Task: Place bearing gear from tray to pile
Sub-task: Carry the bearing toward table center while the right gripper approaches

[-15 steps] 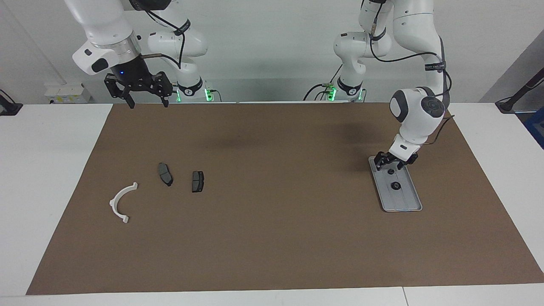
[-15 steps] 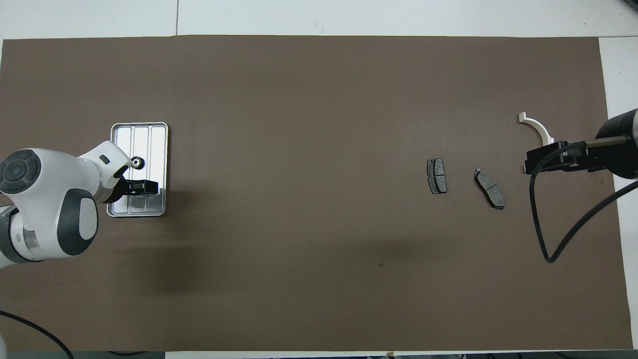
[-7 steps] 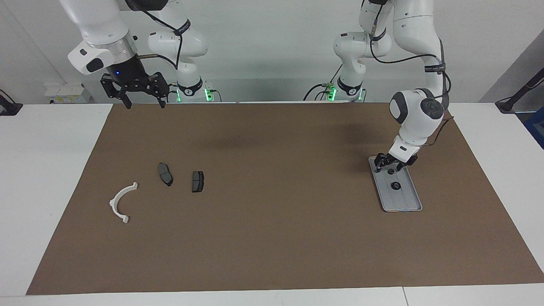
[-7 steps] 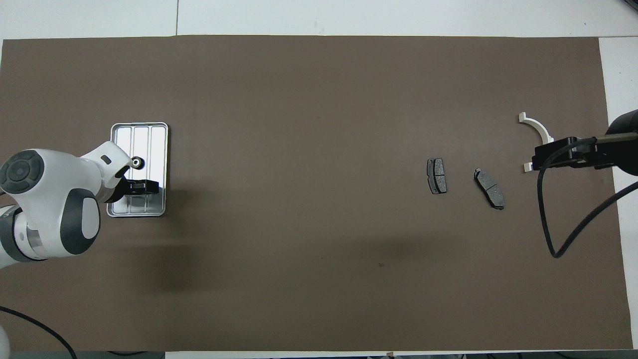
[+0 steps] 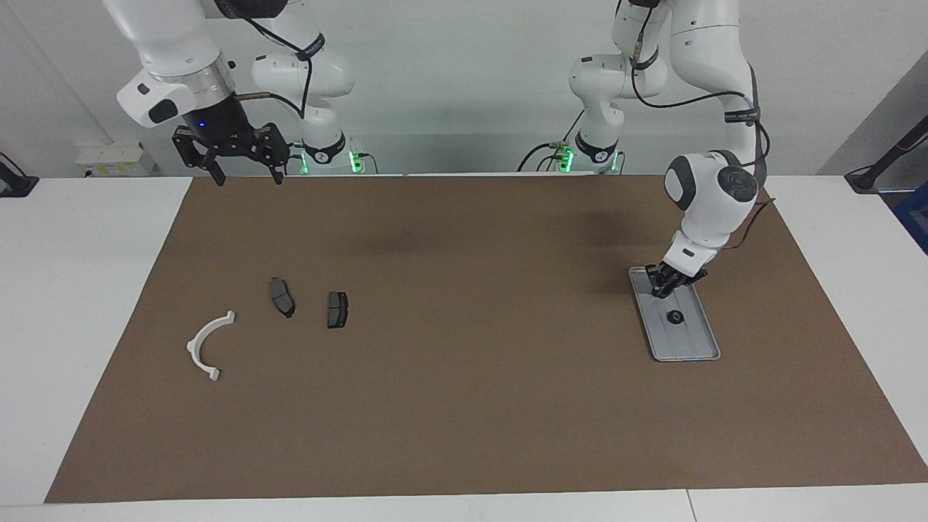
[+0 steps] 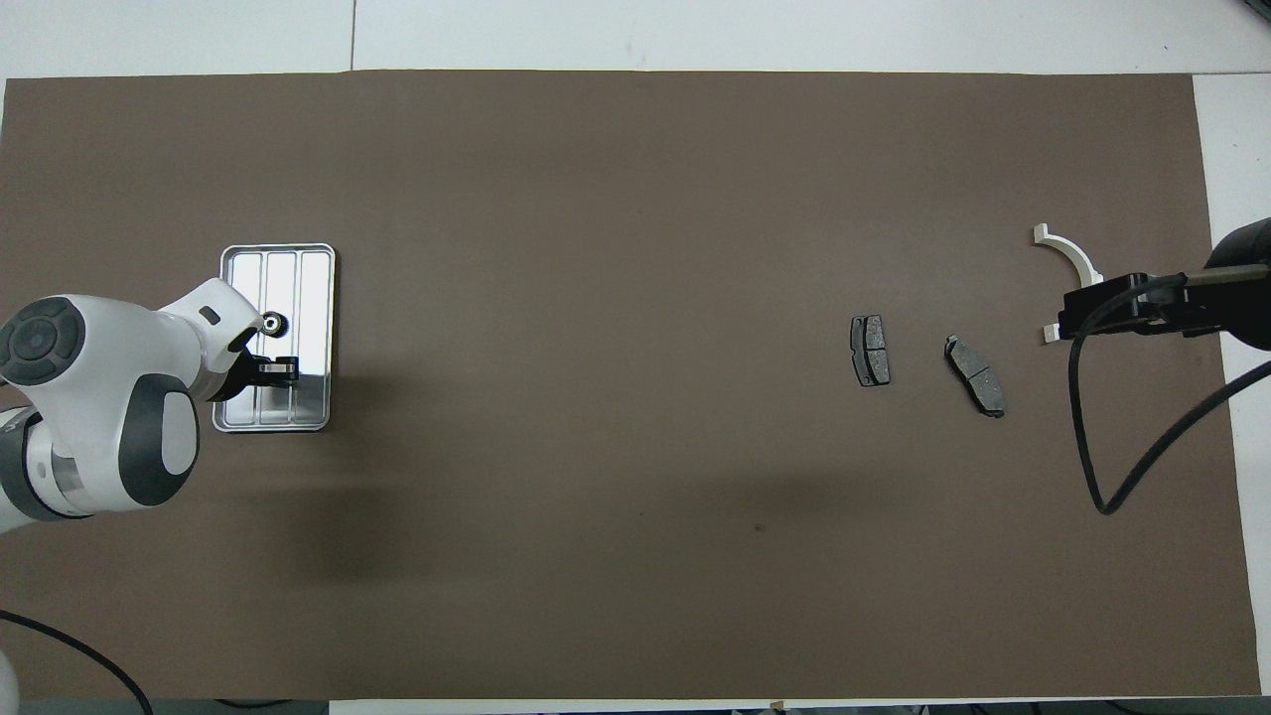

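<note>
Bearing gear (image 5: 675, 317) on tray (image 5: 694, 348); left end effector (image 5: 663, 289) down in tray, fingers together; right end effector (image 5: 243, 172) raised, spread.

Pale wall (image 5: 449, 65); brown mat (image 5: 471, 406) covers white table (image 5: 80, 290).

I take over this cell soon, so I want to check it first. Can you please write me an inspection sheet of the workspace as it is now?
Surface: brown mat on a white table, flat.
Job's things: tray at the left arm's end, one bearing gear lying in it. Pile at the right arm's end: white bracket and two brake pads, all apart.
Clutter: nothing seen.
Grippers: left gripper shut, tips down in the tray's nearer end; what they pinch is hidden. Right gripper open, raised, waiting.
Cables: black cable hangs from the right arm.
Surroundings: green lights at the arm bases.
</note>
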{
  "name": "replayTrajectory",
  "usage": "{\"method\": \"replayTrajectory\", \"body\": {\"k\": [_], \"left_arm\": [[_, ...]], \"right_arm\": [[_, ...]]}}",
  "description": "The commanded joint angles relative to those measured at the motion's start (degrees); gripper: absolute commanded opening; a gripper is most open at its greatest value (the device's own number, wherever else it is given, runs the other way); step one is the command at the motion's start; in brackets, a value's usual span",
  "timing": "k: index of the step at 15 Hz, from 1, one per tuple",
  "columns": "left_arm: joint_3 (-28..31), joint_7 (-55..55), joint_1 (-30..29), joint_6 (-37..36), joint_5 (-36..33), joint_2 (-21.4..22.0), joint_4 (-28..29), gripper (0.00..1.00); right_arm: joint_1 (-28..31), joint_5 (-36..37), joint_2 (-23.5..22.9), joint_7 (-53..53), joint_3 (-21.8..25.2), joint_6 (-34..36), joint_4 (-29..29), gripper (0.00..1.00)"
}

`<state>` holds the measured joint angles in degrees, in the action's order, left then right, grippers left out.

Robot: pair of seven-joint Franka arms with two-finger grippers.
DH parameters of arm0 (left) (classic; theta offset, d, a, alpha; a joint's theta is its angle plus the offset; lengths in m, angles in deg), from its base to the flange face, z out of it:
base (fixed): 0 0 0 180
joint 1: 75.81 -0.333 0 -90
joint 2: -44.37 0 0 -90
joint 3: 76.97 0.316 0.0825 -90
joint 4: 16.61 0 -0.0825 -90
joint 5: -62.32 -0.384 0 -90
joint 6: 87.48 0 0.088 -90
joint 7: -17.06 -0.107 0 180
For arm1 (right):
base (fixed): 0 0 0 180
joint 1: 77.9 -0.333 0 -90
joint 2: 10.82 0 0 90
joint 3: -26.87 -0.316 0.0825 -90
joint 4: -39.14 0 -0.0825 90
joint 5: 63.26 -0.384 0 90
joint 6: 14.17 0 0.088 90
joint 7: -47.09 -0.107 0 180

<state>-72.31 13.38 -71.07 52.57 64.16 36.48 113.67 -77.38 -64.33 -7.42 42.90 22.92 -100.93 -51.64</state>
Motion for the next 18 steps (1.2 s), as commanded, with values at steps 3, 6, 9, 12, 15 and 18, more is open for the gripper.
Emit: {"method": "replayTrajectory", "body": {"k": [3,6,9,12,15,18], "left_arm": [[-0.2,-0.7,-0.3,-11.3,0.1,-1.9,-11.5,0.0],[-0.5,1.2,0.9,-29.3,3.0,-1.4,-25.2,0.0],[-1.4,18.5,10.9,-33.5,2.6,-0.3,-28.3,0.0],[-1.5,34.5,21.8,-29.3,0.8,0.0,-26.7,0.0],[-1.5,41.8,28.8,-18.5,0.8,2.5,-17.4,0.0],[-1.5,45.7,32.0,-13.4,0.7,1.0,-13.8,0.0]], "right_arm": [[1.0,-1.3,1.1,1.1,-0.2,-1.0,-1.2,1.0],[1.0,-1.3,1.1,1.1,-0.2,-0.9,-1.1,1.0],[1.0,-1.3,1.1,1.1,-0.2,-0.8,-1.1,1.0],[1.0,-1.3,1.1,1.1,-0.2,-0.9,-1.1,1.0],[1.0,-1.4,1.3,0.9,-0.2,-1.3,-2.0,1.0],[0.7,-1.3,1.3,0.8,-0.2,-5.3,-6.2,1.0]]}}
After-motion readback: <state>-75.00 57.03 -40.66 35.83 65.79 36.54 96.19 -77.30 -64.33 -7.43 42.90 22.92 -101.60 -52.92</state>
